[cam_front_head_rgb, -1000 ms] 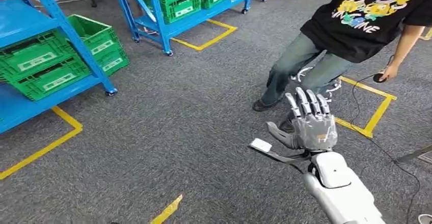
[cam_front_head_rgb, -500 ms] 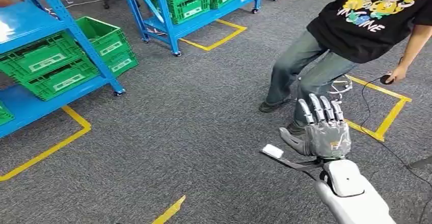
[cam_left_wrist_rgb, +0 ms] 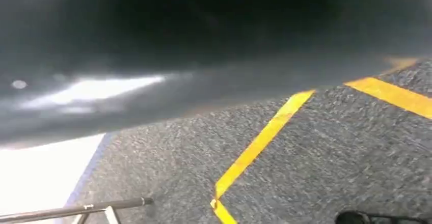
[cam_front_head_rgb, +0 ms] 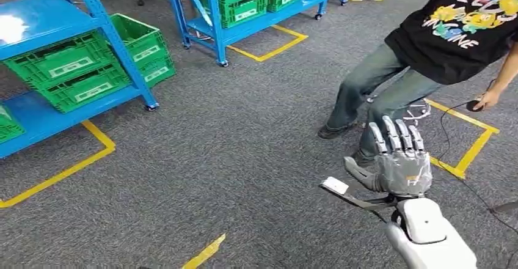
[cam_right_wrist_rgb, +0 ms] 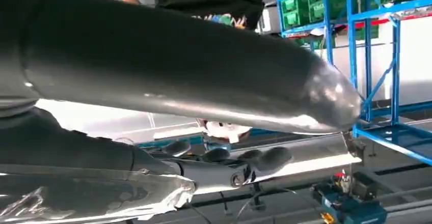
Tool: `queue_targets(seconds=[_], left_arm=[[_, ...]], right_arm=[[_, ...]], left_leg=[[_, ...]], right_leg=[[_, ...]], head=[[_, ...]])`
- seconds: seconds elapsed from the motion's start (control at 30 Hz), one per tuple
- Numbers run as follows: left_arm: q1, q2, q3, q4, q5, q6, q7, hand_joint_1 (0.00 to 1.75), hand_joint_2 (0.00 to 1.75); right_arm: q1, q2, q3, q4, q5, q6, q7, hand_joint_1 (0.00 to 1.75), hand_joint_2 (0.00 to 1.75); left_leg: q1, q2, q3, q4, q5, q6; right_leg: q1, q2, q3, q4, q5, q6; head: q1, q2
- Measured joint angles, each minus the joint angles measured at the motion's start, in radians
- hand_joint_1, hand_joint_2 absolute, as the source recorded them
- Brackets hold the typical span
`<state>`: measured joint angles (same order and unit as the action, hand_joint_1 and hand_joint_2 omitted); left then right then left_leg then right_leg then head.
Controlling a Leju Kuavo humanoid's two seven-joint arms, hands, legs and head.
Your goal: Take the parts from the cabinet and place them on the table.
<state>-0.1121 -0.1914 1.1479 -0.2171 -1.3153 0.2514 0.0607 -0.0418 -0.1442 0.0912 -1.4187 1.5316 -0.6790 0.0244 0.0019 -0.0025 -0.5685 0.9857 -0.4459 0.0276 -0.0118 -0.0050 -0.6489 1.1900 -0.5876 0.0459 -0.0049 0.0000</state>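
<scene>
Parts themselves cannot be made out; what shows of the cabinet side of the task is the blue shelving rack (cam_front_head_rgb: 91,3) at the upper left of the head view, with green crates (cam_front_head_rgb: 64,76) stacked on its lower shelf, their contents hidden from this angle. A second blue rack (cam_front_head_rgb: 244,24) with more green crates (cam_front_head_rgb: 244,0) stands at the top centre, on castors inside yellow floor tape (cam_front_head_rgb: 272,49).

Low in the right half of the head view, the right hand (cam_front_head_rgb: 397,162) is raised palm-down over the grey carpet (cam_front_head_rgb: 232,153), its fingers (cam_front_head_rgb: 397,136) straight and lying side by side, the thumb (cam_front_head_rgb: 360,174) standing out to the left; it holds nothing. A small white tag on a dark strap (cam_front_head_rgb: 335,186) juts from the wrist. In the right wrist view the thumb (cam_right_wrist_rgb: 193,76) is a thick dark bar across the frame with the darker fingertips (cam_right_wrist_rgb: 244,158) in a row below it, apart from it.

A person in a black printed shirt and jeans (cam_front_head_rgb: 440,43) sits at the upper right, just beyond the hand, one foot beside a yellow taped square (cam_front_head_rgb: 470,140).

The left wrist view looks down at carpet and yellow tape (cam_left_wrist_rgb: 260,142); whether the left hand's fingers are spread or curled cannot be told.
</scene>
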Motion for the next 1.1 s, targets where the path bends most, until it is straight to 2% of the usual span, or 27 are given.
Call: queue_targets(seconds=[0.03, 0.07, 0.1, 0.13, 0.17, 0.2, 0.23, 0.27, 0.37, 0.4, 0.43, 0.47, 0.53, 0.57, 0.6, 0.63, 0.67, 0.7, 0.73, 0.77, 0.8, 0.87, 0.93, 0.97, 1.0, 1.07, 1.1], left_arm=[[0.001, 0.000, 0.000, 0.000, 0.000, 0.000, 0.000, 0.00, 0.00], [0.002, 0.000, 0.000, 0.000, 0.000, 0.000, 0.000, 0.00, 0.00], [0.003, 0.000, 0.000, 0.000, -0.001, 0.000, 0.000, 0.00, 0.00], [0.003, 0.000, 0.000, 0.000, -0.001, -0.001, 0.002, 0.00, 0.00], [0.002, -0.001, 0.000, 0.000, -0.002, -0.002, 0.002, 0.00, 0.00], [0.002, -0.002, 0.000, 0.000, -0.002, -0.002, 0.003, 0.00, 0.00], [0.002, -0.003, 0.000, 0.000, -0.003, -0.002, 0.003, 0.00, 0.00], [0.000, -0.003, -0.001, 0.000, -0.003, -0.002, 0.004, 0.00, 0.00], [0.004, -0.003, -0.001, 0.000, -0.003, -0.001, 0.005, 0.00, 0.00], [0.003, -0.001, -0.001, 0.000, -0.003, 0.000, 0.005, 0.00, 0.00], [0.002, -0.001, -0.001, 0.000, -0.003, 0.001, 0.005, 0.00, 0.00], [0.001, -0.002, -0.001, 0.000, -0.003, 0.001, 0.005, 0.00, 0.00], [0.001, -0.001, -0.001, 0.000, -0.003, 0.001, 0.005, 0.00, 0.00], [0.003, -0.001, -0.001, 0.000, -0.002, 0.001, 0.005, 0.00, 0.00], [0.004, -0.001, -0.001, 0.000, -0.002, 0.001, 0.005, 0.00, 0.00], [0.004, -0.001, -0.001, 0.000, -0.002, 0.002, 0.005, 0.00, 0.00], [0.005, -0.001, -0.001, 0.000, -0.002, 0.002, 0.006, 0.00, 0.00], [0.005, -0.001, -0.001, 0.000, -0.002, 0.002, 0.006, 0.00, 0.00], [0.004, 0.000, -0.001, 0.000, -0.003, 0.003, 0.006, 0.00, 0.00], [0.003, 0.000, -0.001, 0.000, -0.003, 0.003, 0.008, 0.00, 0.00], [0.000, 0.000, -0.001, 0.000, -0.003, 0.003, 0.010, 0.00, 0.00], [-0.002, 0.000, -0.001, 0.000, -0.003, 0.004, 0.015, 0.00, 0.00], [0.003, 0.001, -0.001, 0.000, -0.003, 0.004, 0.018, 0.00, 0.00], [0.004, 0.001, 0.000, 0.000, -0.002, 0.005, 0.020, 0.00, 0.00], [0.003, 0.001, 0.000, 0.000, -0.002, 0.007, 0.020, 0.00, 0.00], [0.002, 0.001, -0.001, 0.000, -0.001, 0.007, 0.020, 0.00, 0.00], [0.003, 0.001, -0.001, 0.000, 0.000, 0.008, 0.020, 0.00, 0.00]], right_arm=[[0.004, -0.002, 0.000, 0.000, 0.000, 0.000, 0.000, 0.00, 0.00], [0.010, -0.002, -0.001, 0.000, 0.000, 0.000, 0.000, 0.00, 0.00], [0.014, -0.003, -0.003, 0.000, -0.001, 0.000, 0.000, 0.00, 0.00], [0.017, -0.003, -0.005, 0.000, -0.003, 0.000, 0.000, 0.00, 0.00], [0.017, -0.005, -0.007, -0.001, -0.005, 0.000, 0.000, 0.00, 0.00], [0.018, -0.007, -0.010, -0.003, -0.006, 0.000, 0.000, 0.00, 0.00], [0.019, -0.010, -0.013, -0.006, -0.008, 0.000, 0.000, 0.00, 0.00], [0.021, -0.010, -0.015, -0.009, -0.008, 0.000, -0.001, 0.00, 0.00], [0.033, -0.011, -0.018, -0.012, -0.008, 0.000, -0.003, 0.00, 0.00], [0.034, -0.011, -0.018, -0.015, -0.007, 0.000, -0.004, 0.00, 0.00], [0.033, -0.011, -0.019, -0.017, -0.006, 0.000, -0.005, 0.00, 0.00], [0.033, -0.011, -0.020, -0.018, -0.005, 0.000, -0.005, 0.00, 0.00], [0.036, -0.011, -0.020, -0.017, 0.003, 0.000, -0.005, 0.00, 0.00], [0.036, -0.011, -0.020, -0.016, 0.009, 0.000, -0.004, 0.00, 0.00], [0.037, -0.011, -0.020, -0.016, 0.011, 0.000, -0.003, 0.00, 0.00], [0.037, -0.011, -0.020, -0.016, 0.012, 0.000, -0.003, 0.00, 0.00], [0.037, -0.011, -0.020, -0.017, 0.013, 0.000, -0.003, 0.00, 0.00], [0.036, -0.011, -0.020, -0.016, 0.013, 0.000, -0.003, 0.00, 0.00], [0.035, -0.011, -0.020, -0.016, 0.013, 0.000, -0.003, 0.00, 0.00], [0.034, -0.011, -0.020, -0.016, 0.013, 0.000, -0.003, 0.00, 0.00], [0.032, -0.011, -0.020, -0.016, 0.013, 0.000, -0.003, 0.00, 0.00], [0.027, -0.011, -0.019, -0.016, 0.014, 0.000, -0.002, 0.00, 0.00], [0.021, -0.009, -0.017, -0.016, 0.019, 0.000, 0.002, 0.00, 0.00], [0.020, -0.009, -0.017, -0.016, 0.021, 0.000, 0.006, 0.00, 0.00], [0.016, -0.009, -0.017, -0.016, 0.023, 0.000, 0.008, 0.00, 0.00], [0.011, -0.009, -0.016, -0.014, 0.031, 0.000, 0.013, 0.00, 0.00], [0.012, -0.009, -0.015, -0.013, 0.032, 0.000, 0.015, 0.00, 0.00]], left_leg=[[-0.001, -0.001, -0.001, 0.000, -0.001, 0.001], [-0.001, -0.003, -0.001, 0.001, -0.001, 0.002], [-0.001, -0.005, 0.000, 0.001, -0.001, 0.002], [-0.001, -0.008, 0.001, 0.002, -0.002, 0.001], [-0.001, -0.013, 0.003, 0.002, -0.003, -0.001], [-0.001, -0.015, 0.005, 0.003, -0.005, -0.004], [-0.003, -0.017, 0.004, 0.004, -0.007, -0.008], [-0.009, -0.021, -0.001, 0.013, -0.009, -0.014], [-0.005, -0.023, -0.002, 0.009, -0.004, -0.026], [-0.005, -0.024, -0.004, 0.014, -0.012, -0.033], [-0.005, -0.017, -0.011, 0.036, -0.033, -0.040], [-0.003, -0.013, -0.035, 0.092, -0.069, -0.045], [0.001, -0.010, -0.114, 0.258, -0.144, -0.051], [0.001, -0.010, -0.146, 0.323, -0.161, -0.053], [0.001, -0.010, -0.152, 0.333, -0.158, -0.053], [0.001, -0.010, -0.152, 0.331, -0.151, -0.053], [0.001, -0.010, -0.138, 0.298, -0.118, -0.051], [0.001, -0.009, -0.109, 0.236, -0.078, -0.048], [0.000, -0.004, -0.058, 0.135, -0.024, -0.042], [-0.001, 0.008, -0.019, 0.059, 0.007, -0.035], [-0.008, 0.022, -0.005, 0.026, -0.004, -0.031], [-0.008, 0.016, -0.008, 0.018, -0.011, -0.025], [-0.007, 0.008, -0.006, 0.009, -0.006, -0.013], [-0.002, 0.006, -0.002, 0.005, -0.002, -0.008], [-0.001, 0.002, -0.002, 0.005, -0.002, -0.003], [-0.002, -0.006, -0.004, 0.005, -0.001, 0.000], [-0.003, -0.011, -0.004, 0.005, -0.002, 0.000]], right_leg=[[0.000, 0.001, -0.037, 0.072, -0.027, 0.003], [0.000, 0.001, -0.063, 0.118, -0.037, 0.004], [0.000, 0.001, -0.065, 0.114, -0.022, 0.004], [-0.001, 0.001, -0.046, 0.070, 0.013, 0.004], [-0.001, 0.001, 0.000, -0.025, 0.068, 0.003], [-0.002, 0.004, 0.046, -0.118, 0.109, 0.001], [-0.004, 0.018, 0.075, -0.178, 0.108, -0.002], [-0.003, 0.021, 0.090, -0.192, 0.106, -0.007], [0.002, 0.018, 0.086, -0.185, 0.109, -0.020], [-0.006, 0.015, 0.089, -0.192, 0.113, -0.028], [-0.007, 0.012, 0.090, -0.192, 0.113, -0.034], [-0.007, 0.008, 0.090, -0.192, 0.113, -0.040], [-0.006, 0.000, 0.090, -0.192, 0.111, -0.042], [-0.005, -0.003, 0.090, -0.192, 0.111, -0.043], [-0.005, -0.005, 0.090, -0.192, 0.110, -0.043], [-0.005, -0.006, 0.091, -0.192, 0.110, -0.043], [-0.005, -0.009, 0.092, -0.192, 0.110, -0.043], [-0.005, -0.012, 0.094, -0.192, 0.109, -0.042], [-0.004, -0.016, 0.098, -0.192, 0.107, -0.040], [-0.004, -0.018, 0.100, -0.192, 0.105, -0.037], [0.005, -0.020, 0.098, -0.186, 0.101, -0.031], [0.004, -0.027, 0.091, -0.187, 0.103, -0.022], [0.003, -0.036, 0.097, -0.190, 0.100, -0.010], [0.000, -0.024, 0.086, -0.174, 0.088, -0.005], [-0.001, -0.011, 0.064, -0.130, 0.058, -0.002], [-0.001, -0.003, -0.017, 0.037, -0.018, 0.003], [-0.001, -0.001, -0.052, 0.106, -0.039, 0.004]], head=[[0.000, 0.000], [0.001, 0.000], [0.000, 0.000], [0.001, 0.000], [0.001, 0.000], [0.001, 0.000], [0.002, 0.000], [0.000, 0.000], [0.000, 0.000], [0.001, 0.000], [-0.004, 0.000], [-0.010, 0.000], [-0.008, 0.000], [-0.009, 0.000], [-0.009, 0.000], [-0.008, 0.000], [-0.009, 0.000], [-0.009, 0.000], [-0.009, 0.000], [-0.009, 0.000], [-0.009, 0.000], [-0.005, 0.000], [-0.007, 0.000], [-0.006, 0.000], [-0.001, 0.000], [0.000, 0.000], [0.002, 0.000]])
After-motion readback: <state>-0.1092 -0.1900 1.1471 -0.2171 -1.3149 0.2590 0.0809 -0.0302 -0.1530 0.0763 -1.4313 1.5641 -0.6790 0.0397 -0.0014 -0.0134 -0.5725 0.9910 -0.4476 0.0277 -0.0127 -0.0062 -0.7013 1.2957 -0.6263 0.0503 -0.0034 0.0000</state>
